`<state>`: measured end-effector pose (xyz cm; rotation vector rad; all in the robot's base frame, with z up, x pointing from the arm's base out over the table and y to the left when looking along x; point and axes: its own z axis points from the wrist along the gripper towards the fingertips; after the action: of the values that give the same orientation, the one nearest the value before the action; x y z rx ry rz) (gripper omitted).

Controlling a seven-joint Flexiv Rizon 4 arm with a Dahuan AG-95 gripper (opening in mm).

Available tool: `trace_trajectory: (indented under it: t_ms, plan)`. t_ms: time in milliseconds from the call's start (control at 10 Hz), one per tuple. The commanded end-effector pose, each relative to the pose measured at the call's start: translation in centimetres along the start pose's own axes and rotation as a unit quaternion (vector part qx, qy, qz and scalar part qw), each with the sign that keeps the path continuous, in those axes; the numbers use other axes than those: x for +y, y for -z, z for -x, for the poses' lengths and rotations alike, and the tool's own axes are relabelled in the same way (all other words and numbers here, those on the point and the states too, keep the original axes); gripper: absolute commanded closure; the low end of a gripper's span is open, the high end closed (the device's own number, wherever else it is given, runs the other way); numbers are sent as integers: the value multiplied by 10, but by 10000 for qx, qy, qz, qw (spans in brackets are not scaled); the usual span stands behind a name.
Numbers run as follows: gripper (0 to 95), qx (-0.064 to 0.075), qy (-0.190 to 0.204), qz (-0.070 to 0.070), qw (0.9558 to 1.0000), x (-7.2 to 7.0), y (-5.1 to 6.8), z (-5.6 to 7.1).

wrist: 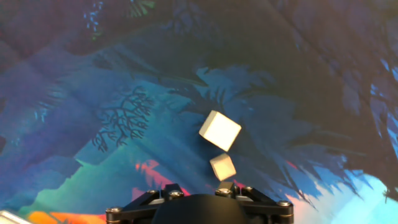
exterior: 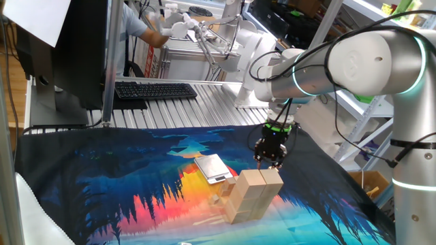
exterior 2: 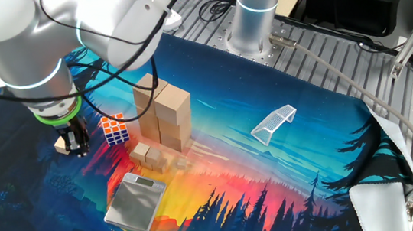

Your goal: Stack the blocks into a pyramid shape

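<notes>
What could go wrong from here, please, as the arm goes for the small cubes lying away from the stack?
1. The larger small cube and the smaller cube lie almost corner to corner, both turned at an angle. Fingers closing on one may knock the other or grip it skewed.
2. The colourful puzzle cube sits between the gripper and the block stack, so a low carry could clip it.
3. The stack looks tall and narrow, so a hard placement might topple it.

Under my hand lies a cloth printed with a blue forest and orange sunset, spread over a ribbed metal tabletop. Beyond my hand sit a black keyboard and a dark monitor; shelving stands farther off.
</notes>
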<state>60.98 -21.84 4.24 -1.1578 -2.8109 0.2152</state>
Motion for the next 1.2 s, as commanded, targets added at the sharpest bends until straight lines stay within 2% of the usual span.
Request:
trace_trajectory:
  t_ms: [100,200,300,500,600,700,900,1000,1200]
  plan:
    - [570,-13,87,-21,10000,-5,0,10]
    - [570,-73,-258,18,9996,-12,-3,26]
    - [570,-86,-467,23,9989,-16,-6,36]
    - [570,-44,-1117,86,9937,-29,-11,62]
    - [570,-43,-1223,89,9924,-30,-11,66]
    - [570,89,-1499,124,9886,-28,-2,72]
    - [570,149,-1731,130,9847,-28,5,74]
    - [380,146,-2061,120,9783,-29,6,74]
    - [380,178,-2625,129,9647,-29,5,73]
